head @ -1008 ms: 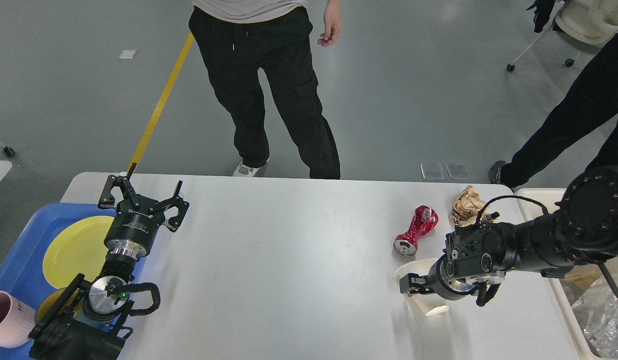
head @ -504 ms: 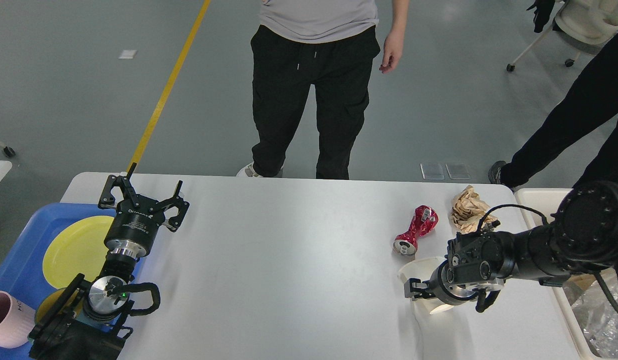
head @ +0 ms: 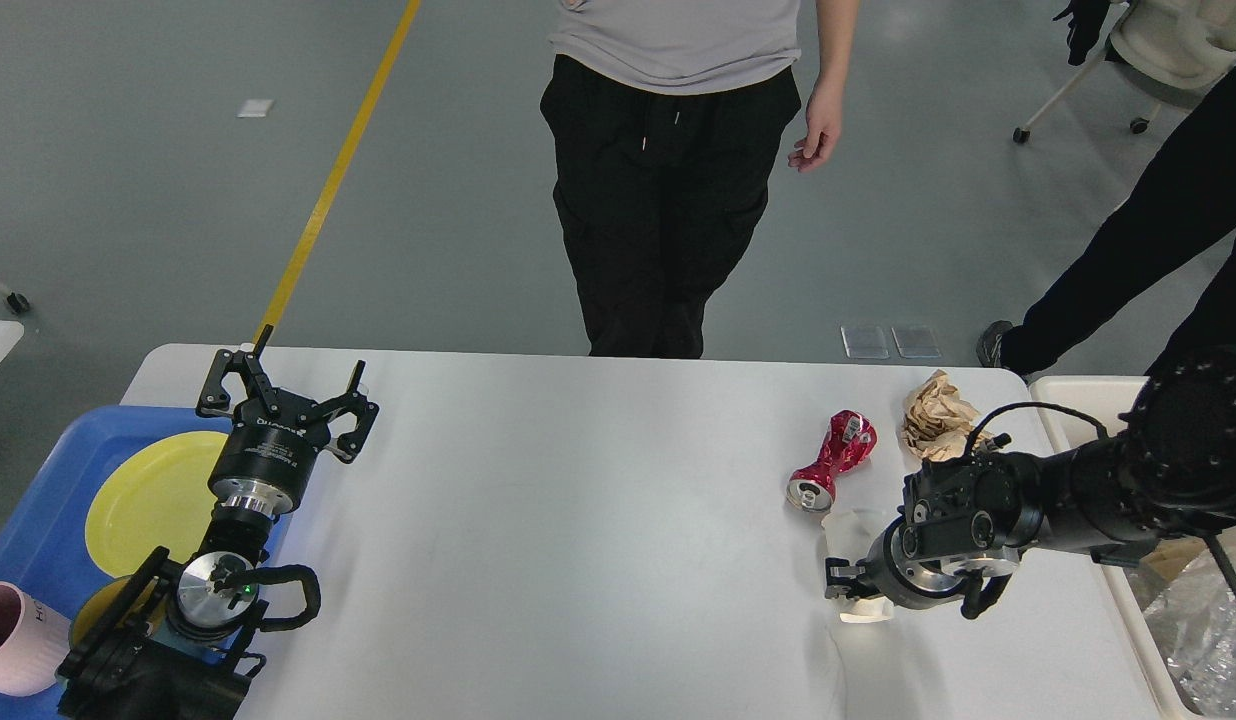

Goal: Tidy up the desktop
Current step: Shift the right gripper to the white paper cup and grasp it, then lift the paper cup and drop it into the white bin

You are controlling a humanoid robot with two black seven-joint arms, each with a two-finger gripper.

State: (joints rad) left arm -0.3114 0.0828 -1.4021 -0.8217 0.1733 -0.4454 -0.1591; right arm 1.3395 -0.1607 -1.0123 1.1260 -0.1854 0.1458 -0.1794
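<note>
Low at the right of the frame, the right gripper (head: pixel 883 590) pinches a white paper cup (head: pixel 846 530) on the desktop (head: pixel 578 520). Its destination, the cream bin (head: pixel 1128 590), lies farther right, just beside that arm. Far left, the left gripper (head: pixel 283 385) hangs wide and empty.

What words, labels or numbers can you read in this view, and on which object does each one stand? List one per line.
Left tool: white lettering on its black body, too small to read.
Pink mug: dark letters at its side, cut off and unreadable.
Crushed red can: a white label patch, blurred, unreadable.
Crumpled brown paper: no text visible.
Nothing here can be quoted with confidence.
</note>
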